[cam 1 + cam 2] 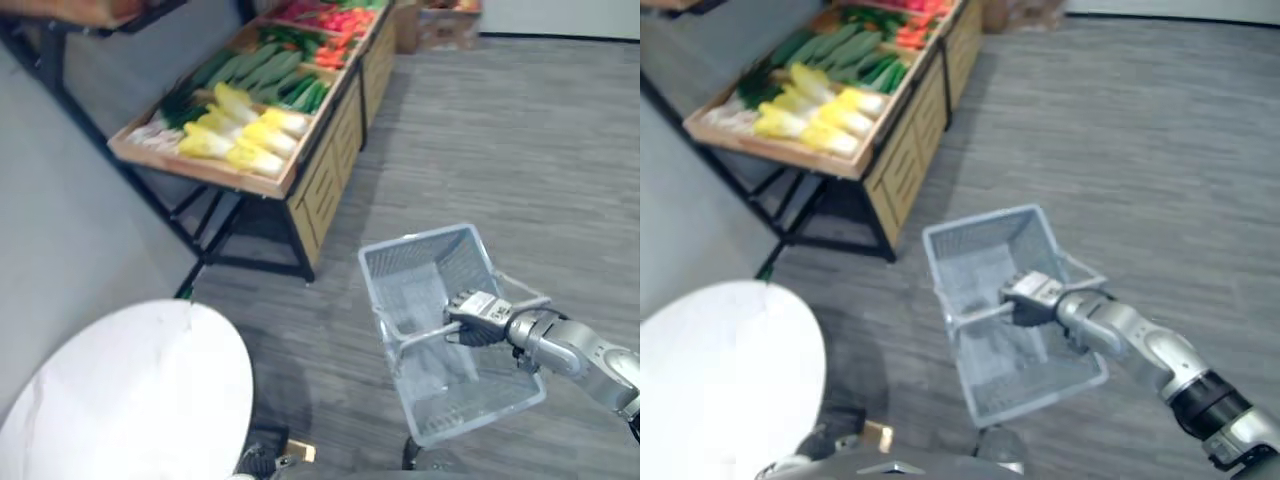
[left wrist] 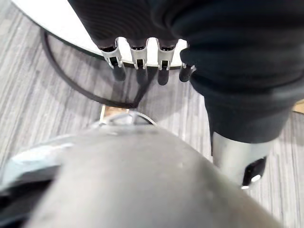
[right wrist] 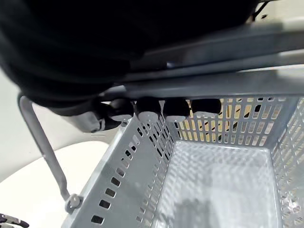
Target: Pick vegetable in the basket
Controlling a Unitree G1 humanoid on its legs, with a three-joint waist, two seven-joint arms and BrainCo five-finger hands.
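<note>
Grey perforated plastic basket [image 1: 425, 262], boxy, thin handle [image 1: 415, 337] within the right hand's [image 1: 478, 312] curled fingers [image 3: 148, 110]

place: shop, produce section
stand: wooden display stand [image 1: 330, 150] holding cabbages [image 1: 250, 135], cucumbers [image 1: 268, 72], red vegetables [image 1: 335, 20]
basket: grey plastic shopping basket [image 1: 425, 258]
floor [image 1: 520, 150]: grey planks

Basket [image 1: 430, 266] right of table [image 1: 130, 390]
</note>
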